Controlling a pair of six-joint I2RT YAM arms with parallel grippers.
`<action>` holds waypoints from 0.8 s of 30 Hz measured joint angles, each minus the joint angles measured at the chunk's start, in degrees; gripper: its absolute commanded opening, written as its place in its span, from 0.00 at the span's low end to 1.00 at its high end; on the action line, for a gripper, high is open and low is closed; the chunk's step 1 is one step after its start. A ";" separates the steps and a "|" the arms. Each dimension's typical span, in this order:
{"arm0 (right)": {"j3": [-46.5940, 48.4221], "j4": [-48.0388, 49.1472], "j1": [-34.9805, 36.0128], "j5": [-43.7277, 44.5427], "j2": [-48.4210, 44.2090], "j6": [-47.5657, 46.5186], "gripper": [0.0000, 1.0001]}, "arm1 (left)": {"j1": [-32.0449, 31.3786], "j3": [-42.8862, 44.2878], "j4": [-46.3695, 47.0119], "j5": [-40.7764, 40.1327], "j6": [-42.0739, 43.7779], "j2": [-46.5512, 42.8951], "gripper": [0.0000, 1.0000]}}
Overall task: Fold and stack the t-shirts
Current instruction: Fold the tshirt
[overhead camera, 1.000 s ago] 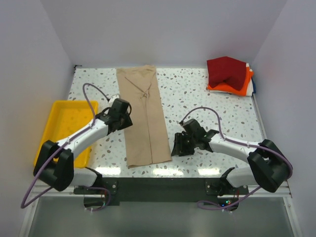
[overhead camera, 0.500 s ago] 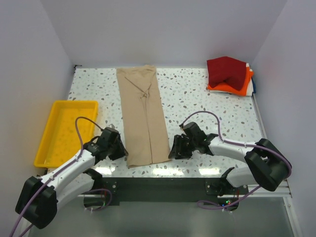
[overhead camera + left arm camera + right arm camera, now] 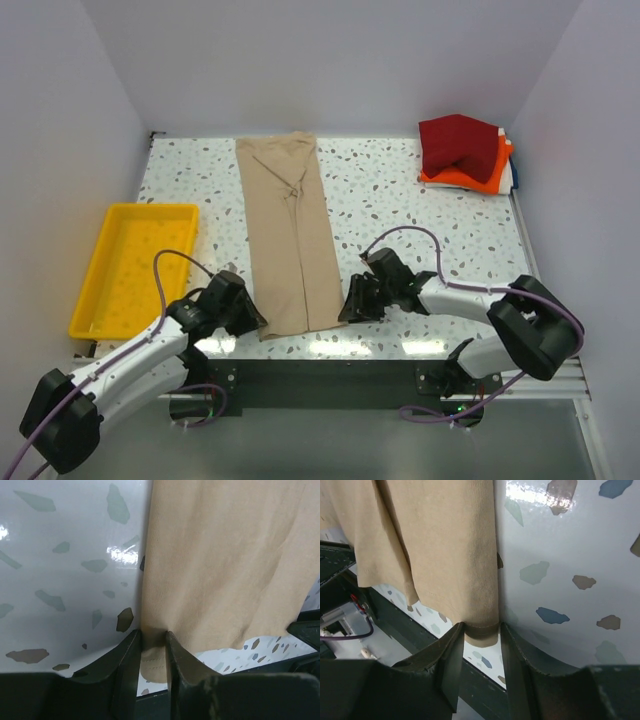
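Note:
The tan t-shirt (image 3: 290, 230) lies on the speckled table as a long narrow strip running from the far edge to the near edge. My left gripper (image 3: 255, 318) sits at its near left corner. In the left wrist view the jaws (image 3: 152, 632) press on the hemmed corner of the tan cloth (image 3: 225, 555). My right gripper (image 3: 348, 308) is at the near right corner, and there the hem of the tan cloth (image 3: 440, 545) fills the gap between the gripper's (image 3: 481, 626) jaws. A dark red t-shirt (image 3: 458, 145) rests folded on an orange t-shirt (image 3: 470, 180) at the far right.
A yellow tray (image 3: 150, 207) stands at the left side of the table, beside my left arm. The table's dark front rail (image 3: 320, 375) runs just below both grippers. White walls close in the back and both sides.
My left arm swung from beside the shirt's middle down to its near left corner. My right gripper stayed at the near right corner. Both pairs of jaws narrowed onto the cloth.

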 measured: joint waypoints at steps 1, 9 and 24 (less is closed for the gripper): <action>0.00 0.24 0.09 -0.11 0.15 0.11 0.37 | -0.63 -0.11 -0.59 -0.02 -0.92 -0.55 0.30; -0.04 0.83 0.33 -0.15 1.11 0.31 0.26 | -3.89 -0.13 -5.05 0.00 -4.96 -2.32 0.31; -0.46 -0.35 0.46 0.11 0.59 -0.39 0.01 | -5.64 0.81 -5.14 0.50 -6.69 0.31 0.00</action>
